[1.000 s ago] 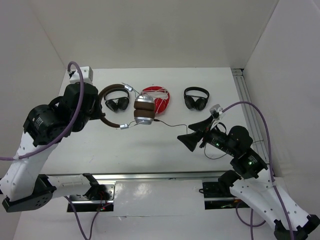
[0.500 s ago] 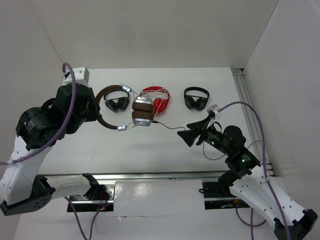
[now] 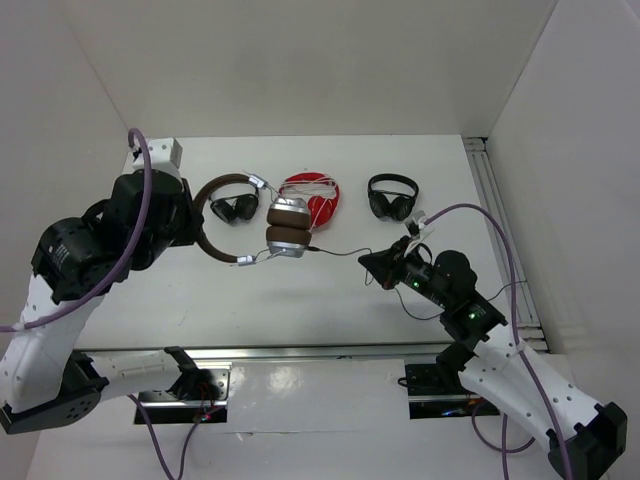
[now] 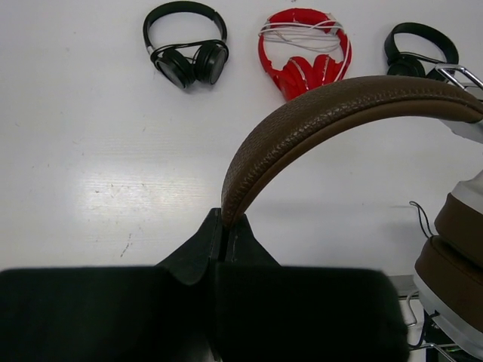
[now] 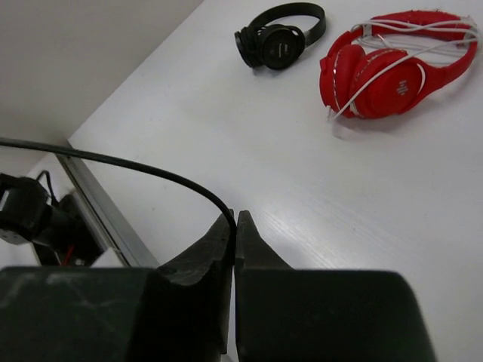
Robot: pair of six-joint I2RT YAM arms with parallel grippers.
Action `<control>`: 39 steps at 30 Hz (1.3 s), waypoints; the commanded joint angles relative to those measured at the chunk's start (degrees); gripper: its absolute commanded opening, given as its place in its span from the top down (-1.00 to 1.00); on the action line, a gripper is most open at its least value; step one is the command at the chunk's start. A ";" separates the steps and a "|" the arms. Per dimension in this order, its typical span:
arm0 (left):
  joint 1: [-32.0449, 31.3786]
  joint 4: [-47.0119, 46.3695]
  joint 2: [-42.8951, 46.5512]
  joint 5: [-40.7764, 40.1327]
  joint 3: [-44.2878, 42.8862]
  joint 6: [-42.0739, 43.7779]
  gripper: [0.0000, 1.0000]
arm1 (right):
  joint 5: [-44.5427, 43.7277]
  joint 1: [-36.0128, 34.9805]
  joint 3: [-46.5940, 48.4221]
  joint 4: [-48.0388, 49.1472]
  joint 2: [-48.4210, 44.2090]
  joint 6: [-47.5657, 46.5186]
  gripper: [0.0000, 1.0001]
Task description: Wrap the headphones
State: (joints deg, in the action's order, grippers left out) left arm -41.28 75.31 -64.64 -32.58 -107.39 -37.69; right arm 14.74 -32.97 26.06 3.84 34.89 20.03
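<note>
The headphones (image 3: 287, 228) have a brown headband (image 4: 324, 105) and silver-and-brown ear cups (image 4: 453, 249). They hang tilted above the table, left of centre. My left gripper (image 4: 225, 219) is shut on the headband's middle, at the left (image 3: 197, 238) in the top view. Their thin black cable (image 3: 338, 252) runs right from the cups to my right gripper (image 3: 366, 262). That gripper (image 5: 234, 219) is shut on the cable (image 5: 113, 160), which arcs away to the left in the right wrist view.
A red pair with white cord (image 3: 318, 195) lies just behind the held cups. One black pair (image 3: 233, 205) sits behind the headband, another (image 3: 392, 197) at the back right. A metal rail (image 3: 495, 220) runs along the table's right edge.
My right gripper went from wide open to shut on the cable and shifted slightly left. The left arm, still holding the headband, moved the headphones a little.
</note>
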 commanded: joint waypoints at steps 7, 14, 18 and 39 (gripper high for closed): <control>0.32 -12.37 3.64 -7.31 12.55 2.89 1.00 | -13.67 0.19 5.65 -10.68 -5.97 0.88 1.00; 0.32 -18.43 4.17 -9.37 20.90 7.35 1.00 | -10.37 0.19 16.63 -20.44 -4.76 -2.10 1.00; 0.32 -25.20 4.17 -3.20 26.70 14.21 1.00 | -5.26 0.19 21.12 -22.46 -1.24 -5.69 1.00; -13.83 -26.35 -5.32 19.81 27.50 26.00 1.00 | 7.93 0.19 23.51 -20.89 2.63 -10.54 1.00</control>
State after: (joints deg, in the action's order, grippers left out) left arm -54.68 51.53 -69.54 -18.39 -78.35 -13.41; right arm 21.74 -32.95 48.47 -20.86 36.97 9.93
